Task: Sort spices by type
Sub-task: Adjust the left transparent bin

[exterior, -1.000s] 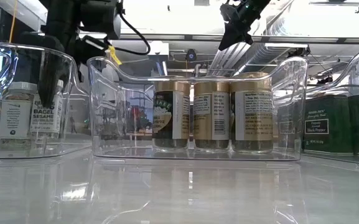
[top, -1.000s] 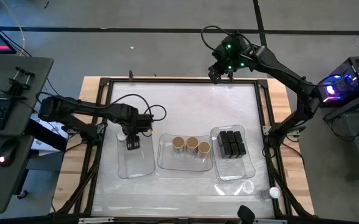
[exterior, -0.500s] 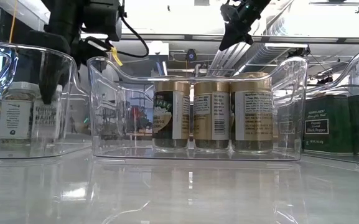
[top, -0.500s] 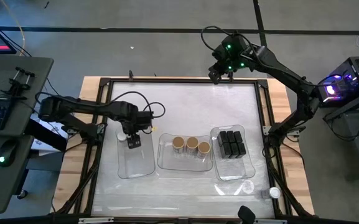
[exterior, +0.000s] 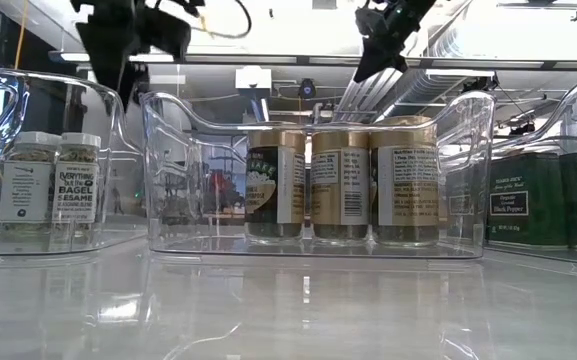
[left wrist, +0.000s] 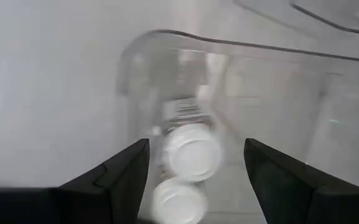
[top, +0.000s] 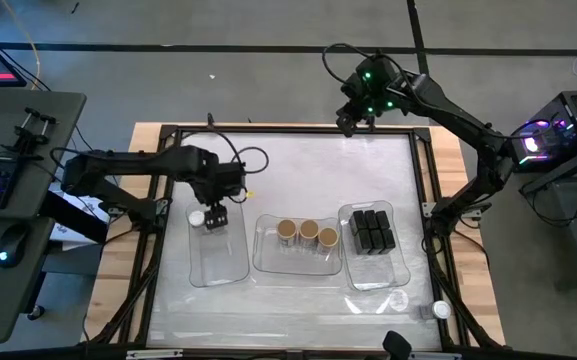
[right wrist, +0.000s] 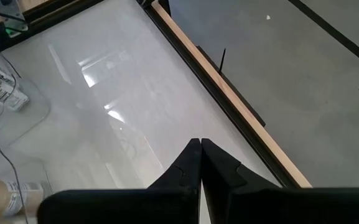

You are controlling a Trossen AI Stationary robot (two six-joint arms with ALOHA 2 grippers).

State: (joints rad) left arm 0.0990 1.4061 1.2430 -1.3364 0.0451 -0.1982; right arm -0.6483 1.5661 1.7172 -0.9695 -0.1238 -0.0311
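High view: my left arm reaches in from the table's left edge, elbow bent, and my left gripper (top: 215, 212) hangs above the far end of the left clear plastic tray (top: 218, 270), fingers spread and holding nothing. In my left wrist view the two dark fingers (left wrist: 120, 177) stand apart over two clear jars with white lids (left wrist: 193, 152), which sit side by side inside that tray — touching or nearly so. The low view shows the same pair (exterior: 48, 190) upright on the tray floor, labels facing out.

My right arm stretches from the right side toward the table's far edge, where my right gripper (top: 346, 122) hovers, fingers pressed together on nothing.

Counted: two white-lidded jars in the left tray; three round tan-topped containers (top: 307, 233) in a row in the middle clear tray (top: 268, 262); six black boxy containers (top: 371, 230) packed together in the right clear tray (top: 393, 268). One more white-lidded jar (top: 440, 311) rests at the table's near right corner, outside the trays.
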